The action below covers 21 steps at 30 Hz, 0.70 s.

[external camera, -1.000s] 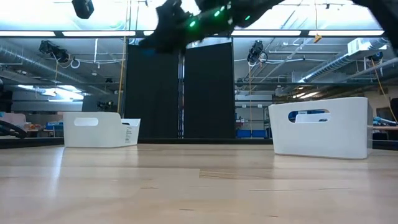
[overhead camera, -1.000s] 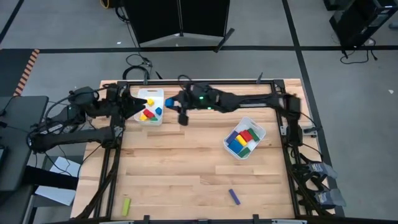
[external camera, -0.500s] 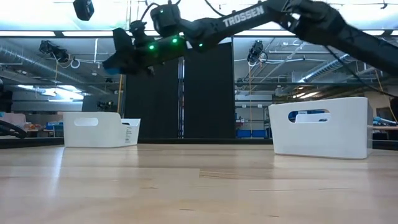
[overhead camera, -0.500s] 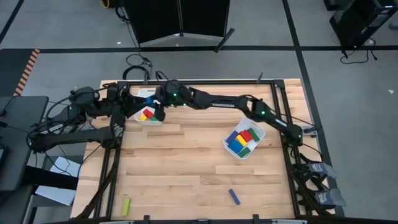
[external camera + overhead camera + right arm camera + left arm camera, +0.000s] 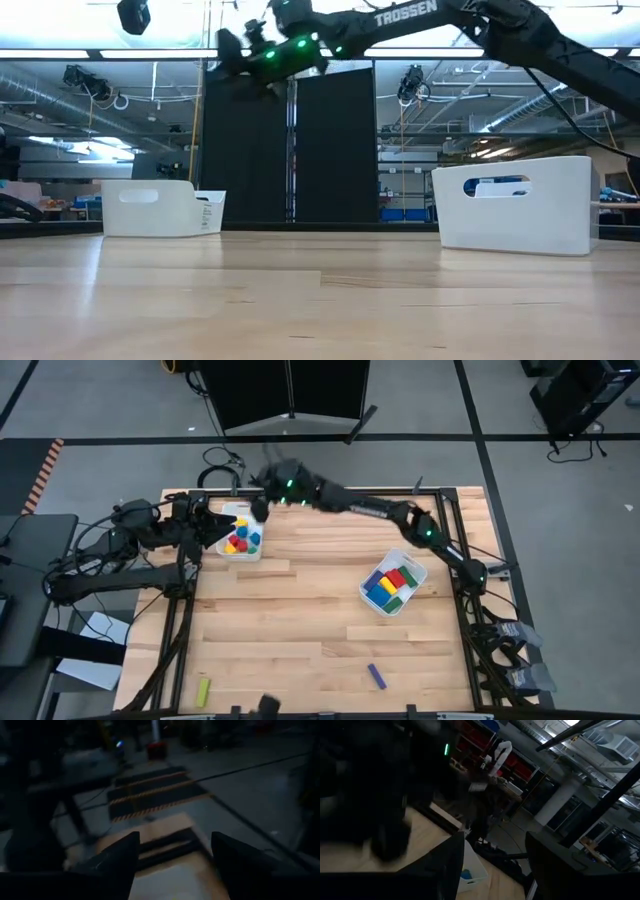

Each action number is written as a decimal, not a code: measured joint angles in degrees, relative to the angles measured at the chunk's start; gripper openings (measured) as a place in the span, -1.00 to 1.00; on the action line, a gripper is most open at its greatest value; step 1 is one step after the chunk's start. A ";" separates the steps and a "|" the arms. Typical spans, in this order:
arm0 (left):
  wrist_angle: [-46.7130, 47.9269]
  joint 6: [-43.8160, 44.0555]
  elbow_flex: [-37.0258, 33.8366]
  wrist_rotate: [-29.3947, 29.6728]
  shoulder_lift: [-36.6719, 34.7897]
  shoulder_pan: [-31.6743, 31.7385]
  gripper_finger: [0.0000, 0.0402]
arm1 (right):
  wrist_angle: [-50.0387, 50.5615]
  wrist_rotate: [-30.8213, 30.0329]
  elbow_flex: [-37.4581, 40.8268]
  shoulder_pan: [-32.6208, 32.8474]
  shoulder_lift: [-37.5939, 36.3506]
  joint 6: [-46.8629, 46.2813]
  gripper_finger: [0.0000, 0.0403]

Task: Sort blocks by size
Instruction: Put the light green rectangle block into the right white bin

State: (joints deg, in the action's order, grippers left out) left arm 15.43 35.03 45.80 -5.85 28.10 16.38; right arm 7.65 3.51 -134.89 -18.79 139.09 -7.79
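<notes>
While raised, right gripper (image 5: 172, 870) wide, empty

Right claw (image 5: 262, 507) motion-blurred above bin (image 5: 229, 514)

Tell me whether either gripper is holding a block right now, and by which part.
Neither holds anything. The right gripper is open and empty near the left bin; the left gripper is also open and empty.

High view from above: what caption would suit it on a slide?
Right gripper open over the far-left bin of small blocks; two bars lie unsorted.
</notes>
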 joint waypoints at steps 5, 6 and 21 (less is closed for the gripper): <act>5.49 1.18 0.00 0.47 0.02 0.00 0.09 | 2.63 -0.20 0.00 -5.03 -4.47 0.32 0.13; 7.54 1.47 0.00 0.71 0.03 0.00 0.09 | 3.29 0.63 0.02 -6.03 -5.09 0.61 0.09; 26.61 16.99 4.06 9.51 15.91 -10.80 -0.08 | -14.94 8.78 36.54 -18.83 -29.15 2.86 -0.27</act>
State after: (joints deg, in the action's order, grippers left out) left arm 42.04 52.02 49.86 3.67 44.00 5.58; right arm -7.29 12.29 -98.35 -37.62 109.94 -4.93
